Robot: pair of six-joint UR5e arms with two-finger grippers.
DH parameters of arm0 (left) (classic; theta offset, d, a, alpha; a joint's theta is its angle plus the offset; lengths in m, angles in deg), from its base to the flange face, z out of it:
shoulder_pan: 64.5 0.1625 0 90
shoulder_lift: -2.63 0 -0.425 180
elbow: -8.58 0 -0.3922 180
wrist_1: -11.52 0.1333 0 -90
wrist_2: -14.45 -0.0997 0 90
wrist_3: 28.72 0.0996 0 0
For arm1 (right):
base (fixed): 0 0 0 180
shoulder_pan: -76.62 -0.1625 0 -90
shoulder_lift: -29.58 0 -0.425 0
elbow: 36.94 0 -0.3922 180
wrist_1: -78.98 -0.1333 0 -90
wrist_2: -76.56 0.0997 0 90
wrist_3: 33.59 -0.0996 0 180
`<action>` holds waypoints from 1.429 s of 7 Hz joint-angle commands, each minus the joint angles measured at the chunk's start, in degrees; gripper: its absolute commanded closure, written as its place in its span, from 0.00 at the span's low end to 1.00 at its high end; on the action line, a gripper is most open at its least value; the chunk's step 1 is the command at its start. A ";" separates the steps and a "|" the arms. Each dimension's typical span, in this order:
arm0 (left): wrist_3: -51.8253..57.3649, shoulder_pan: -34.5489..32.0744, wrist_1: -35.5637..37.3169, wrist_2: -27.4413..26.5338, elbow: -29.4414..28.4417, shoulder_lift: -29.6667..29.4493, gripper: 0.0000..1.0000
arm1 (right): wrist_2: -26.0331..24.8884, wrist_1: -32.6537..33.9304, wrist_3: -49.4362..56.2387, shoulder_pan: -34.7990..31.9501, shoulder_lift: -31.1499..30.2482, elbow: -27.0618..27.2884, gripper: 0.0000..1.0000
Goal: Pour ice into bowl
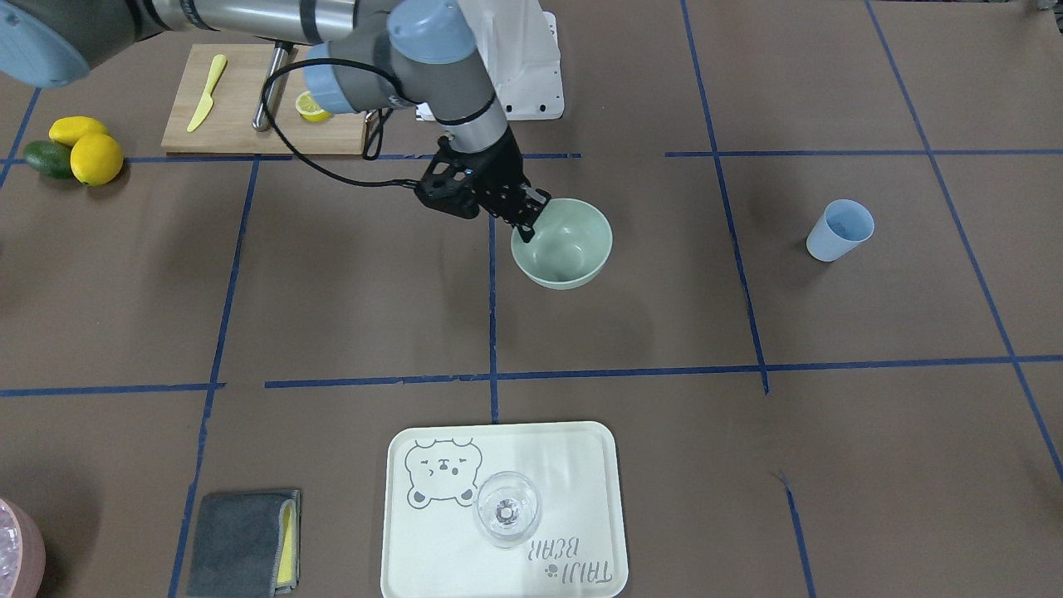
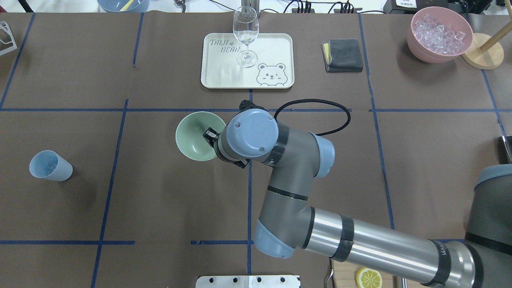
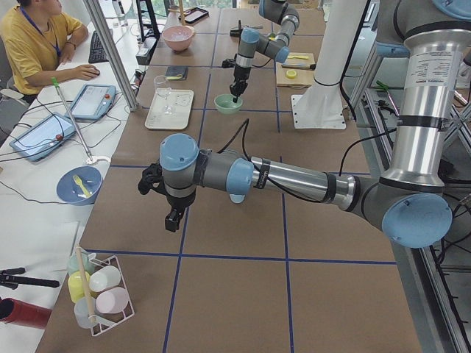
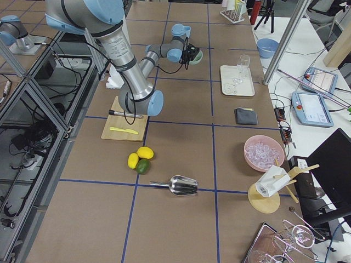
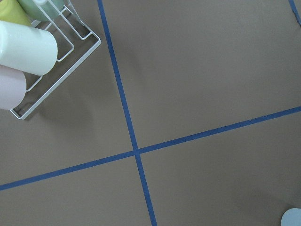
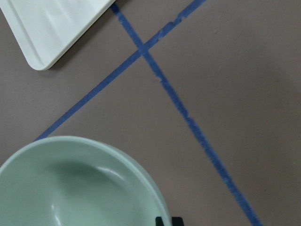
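The pale mint-green bowl (image 1: 569, 249) is held in the air near the table's middle and looks empty; it also shows in the overhead view (image 2: 194, 136) and the right wrist view (image 6: 70, 188). My right gripper (image 1: 526, 228) is shut on the bowl's rim on the robot's side, one finger inside and one outside. The ice (image 2: 440, 30) is a heap of clear cubes in the pink container (image 2: 418, 44) at the far right corner. My left gripper (image 3: 171, 219) hangs over bare table far to my left. It shows only in the exterior left view, so I cannot tell whether it is open.
A blue cup (image 2: 50, 165) stands at the left. A tray (image 2: 224, 76) with a wine glass (image 2: 245, 36) and a grey cloth (image 2: 343, 55) are at the far side. A metal scoop (image 4: 184, 185), lemons (image 4: 140, 156) and a cutting board (image 4: 123, 129) are on my right.
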 commanded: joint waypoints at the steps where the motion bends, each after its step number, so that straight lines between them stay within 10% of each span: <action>1: -0.08 0.01 -5.64 0.02 -1.37 1.07 0.00 | -1.05 0.79 -0.18 2.06 1.64 -3.78 1.00; 2: -0.08 0.01 -6.27 0.11 -1.37 1.26 0.00 | -0.87 0.89 -0.26 2.25 1.63 -3.87 0.49; 3: 0.00 0.01 -6.80 0.19 -1.20 1.17 0.00 | -0.87 0.89 -0.35 2.51 1.46 -3.70 0.48; 4: 0.01 0.62 -6.72 0.11 -1.28 1.26 0.00 | -0.87 0.97 -0.27 2.43 1.20 -2.91 0.00; 8: -12.88 19.57 -20.37 -0.24 -0.32 1.17 0.00 | 9.54 8.19 0.52 -10.00 -17.38 29.64 0.00; 10: -40.57 29.85 -42.36 -12.28 2.82 6.05 0.00 | 10.56 8.01 5.07 -11.29 -20.42 30.14 0.00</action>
